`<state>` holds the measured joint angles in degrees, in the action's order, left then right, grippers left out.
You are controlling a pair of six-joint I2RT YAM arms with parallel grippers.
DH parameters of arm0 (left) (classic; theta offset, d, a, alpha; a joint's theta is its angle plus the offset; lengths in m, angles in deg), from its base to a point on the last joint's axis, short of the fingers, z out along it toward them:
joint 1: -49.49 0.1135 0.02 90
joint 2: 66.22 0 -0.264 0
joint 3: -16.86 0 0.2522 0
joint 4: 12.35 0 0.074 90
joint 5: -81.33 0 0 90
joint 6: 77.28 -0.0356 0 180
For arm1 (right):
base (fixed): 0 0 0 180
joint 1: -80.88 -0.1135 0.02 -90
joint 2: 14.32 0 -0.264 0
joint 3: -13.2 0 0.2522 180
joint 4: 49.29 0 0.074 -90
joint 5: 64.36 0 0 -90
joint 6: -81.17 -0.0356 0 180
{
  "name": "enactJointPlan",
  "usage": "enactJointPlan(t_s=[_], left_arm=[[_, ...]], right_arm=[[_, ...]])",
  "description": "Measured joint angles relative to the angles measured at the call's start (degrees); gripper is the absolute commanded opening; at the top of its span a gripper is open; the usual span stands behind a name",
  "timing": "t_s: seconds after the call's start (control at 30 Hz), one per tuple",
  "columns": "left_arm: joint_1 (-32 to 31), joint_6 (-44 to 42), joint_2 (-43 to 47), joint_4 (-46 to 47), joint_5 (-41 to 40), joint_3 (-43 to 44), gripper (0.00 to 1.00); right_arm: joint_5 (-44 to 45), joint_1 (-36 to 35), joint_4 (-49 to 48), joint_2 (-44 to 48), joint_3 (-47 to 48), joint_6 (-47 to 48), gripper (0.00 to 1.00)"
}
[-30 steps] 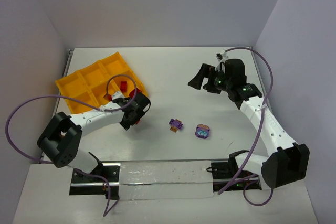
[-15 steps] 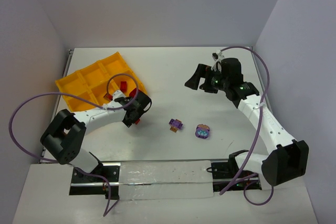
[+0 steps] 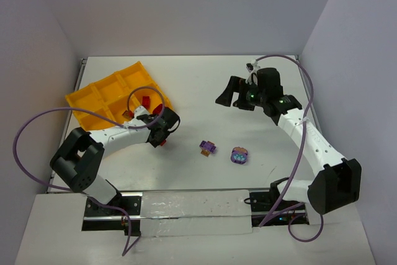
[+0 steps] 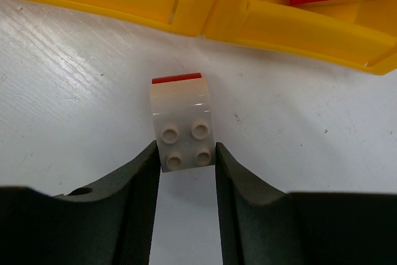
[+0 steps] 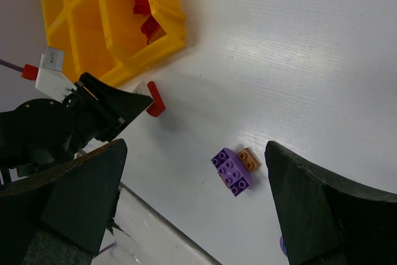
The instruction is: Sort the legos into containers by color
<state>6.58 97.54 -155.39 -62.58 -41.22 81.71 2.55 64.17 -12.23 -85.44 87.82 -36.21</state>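
Red-and-white lego [image 4: 184,122] lay on the counter [image 3: 198,85] just off the near outer wall of the yellow tray [image 4: 298,26], white studded part toward the wrist camera, red layer on the end nearer the tray, not touching the wall. Left hand [image 4: 185,150] was low at the counter and clenched on it, one finger [image 4: 139,184] flat against each side of the white part. More red lego pieces [image 3: 146,101] sat inside the tray cell nearest that hand; exact count unclear. Purple-and-orange lego [image 3: 208,148] lay loose on the counter to the right of the tray, well apart from it. Purple-and-light-blue lego [image 3: 239,156] lay just beyond that one, farther from the tray. Right hand [image 3: 231,96] hung above the counter far right of the tray, fingers spread wide, grasping nothing, its wrist view looking down on the tray corner and the purple-and-orange piece.
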Motion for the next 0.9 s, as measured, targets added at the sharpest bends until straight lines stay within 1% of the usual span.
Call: enactJointPlan(t_s=[0.03,0.13,0.23,0.27,0.33,0.47,0.53,0.63,0.77,0.83,0.9], left_arm=[[0.0,-0.1,0.0,0.0,0.0,0.1,0.35],[0.0,-0.8,0.0,0.0,0.0,0.2,0.24],[0.0,-2.0,0.0,0.0,0.0,0.2,0.02],[0.0,-2.6,0.1,0.0,0.1,0.2,0.00],[0.0,-5.2,0.4,0.0,0.6,0.3,0.00],[-0.2,-15.0,0.9,-0.2,5.6,3.4,0.00],[-0.5,-20.8,2.0,-0.1,10.1,5.7,0.00],[-1.0,-28.4,6.0,0.2,18.2,8.6,0.00],[-0.6,-35.1,12.5,0.7,27.1,11.9,0.00],[0.8,-37.3,15.0,2.4,31.1,13.5,0.00],[3.3,-38.6,17.0,6.2,35.4,13.6,0.00]], right_arm=[[-0.1,-0.1,0.0,-0.2,0.0,0.0,1.00],[-0.2,-0.5,0.0,-0.5,0.0,0.0,1.00],[-0.3,-0.7,0.0,-0.5,0.0,0.0,1.00],[-0.3,-0.7,0.0,-0.5,0.0,0.0,1.00],[-0.3,-0.7,0.0,-0.5,0.0,0.0,1.00],[-0.3,-0.7,0.3,-0.5,0.0,0.3,1.00],[-0.7,-0.7,0.6,-0.5,0.0,0.5,1.00],[-2.5,-0.7,1.0,-0.5,0.3,1.0,1.00],[-7.3,-0.8,0.1,-0.4,0.2,1.3,0.99],[-10.8,-0.8,-2.0,0.2,-0.6,0.8,0.99],[-15.0,-0.8,-5.6,1.2,-2.4,-0.6,0.97]])
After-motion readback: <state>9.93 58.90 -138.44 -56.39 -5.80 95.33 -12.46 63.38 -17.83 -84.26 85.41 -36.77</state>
